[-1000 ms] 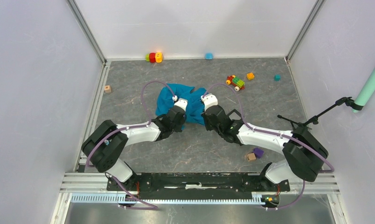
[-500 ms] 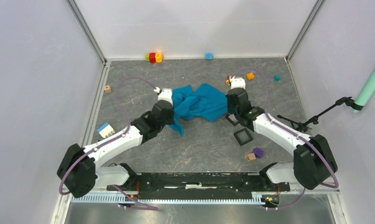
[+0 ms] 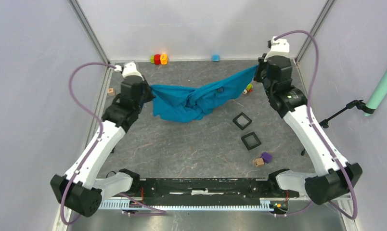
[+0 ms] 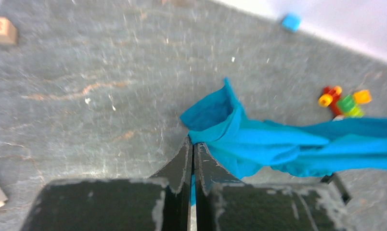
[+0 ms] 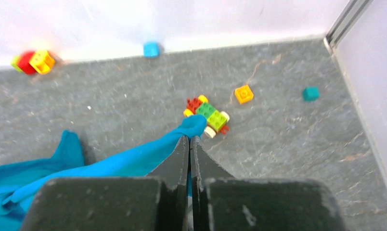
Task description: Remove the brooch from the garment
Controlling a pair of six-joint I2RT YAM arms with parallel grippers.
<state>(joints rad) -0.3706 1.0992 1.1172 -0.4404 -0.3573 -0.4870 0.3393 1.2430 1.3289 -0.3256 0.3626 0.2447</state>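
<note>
Two end effectors share the hold: the left end effector point(image 3: 146, 94) is clamped on one corner of the garment point(image 3: 182, 101) and the right end effector point(image 3: 258, 72) on the opposite corner, and both wrist views show the fingers pressed together with teal cloth pinched between them. We read this as a spreading hold, since the arms reach toward opposite far corners of the desk point(image 3: 201, 154) and the cloth hangs between them as a sagging band, which should open the folds and expose the brooch point(image 3: 221, 89). We make it out as a tiny dark spot on the upper fold, right of the middle; neither wrist view shows it. Whether the bunched middle touches the desk we cannot tell. As we judge it, the main obstacle is that neither end effector is free to pluck the pin while both grip cloth, and the twisted folds at the centre lie just beside it. A toy car point(image 5: 207, 113) sits under the right end of the cloth, two black square frames point(image 3: 241, 121) lie on the near side, apart from it, and coloured bricks point(image 3: 158, 59) line the far wall, well apart
</note>
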